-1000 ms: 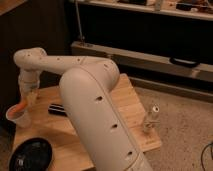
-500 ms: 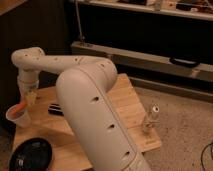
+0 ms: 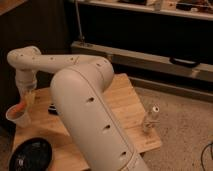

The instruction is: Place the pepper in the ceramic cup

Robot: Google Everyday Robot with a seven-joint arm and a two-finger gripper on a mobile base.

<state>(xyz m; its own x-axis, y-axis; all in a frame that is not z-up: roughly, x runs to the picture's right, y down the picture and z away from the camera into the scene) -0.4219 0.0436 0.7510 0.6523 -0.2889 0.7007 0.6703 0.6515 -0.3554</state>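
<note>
Camera view is looking down past the robot's own big white arm (image 3: 85, 100), which is filling the middle of the scene and reaching out to the far left.

At the far left, the ceramic cup (image 3: 18, 117) is standing upright near the left edge of the wooden table (image 3: 127, 107). The pepper (image 3: 19, 107) is showing as an orange piece at the cup's rim, lying in the top of the cup. Just above and slightly to the right of the cup, the gripper (image 3: 28, 94) is hanging at the end of the arm's wrist, close over the table's left side; whether its fingers are parted or closed cannot be told, nor whether it is touching the pepper.

At the near left, a black round dish (image 3: 31, 155) is sitting at the table's near-left corner, apart from the cup. A small dark object (image 3: 52, 108) is peeking out from behind the arm near the table's middle; what it is cannot be told.

Toward the right, the table's pale planked top is stretching out to its right edge. Just inside that edge, a small clear bottle (image 3: 151, 119) is standing upright.

Beyond the table, speckled grey floor (image 3: 185, 125) is stretching to the right. Along the far side, a long pale ledge (image 3: 150, 57) is running beneath dark shelving (image 3: 145, 25), with a thin upright pole (image 3: 79, 22) rising from it.
</note>
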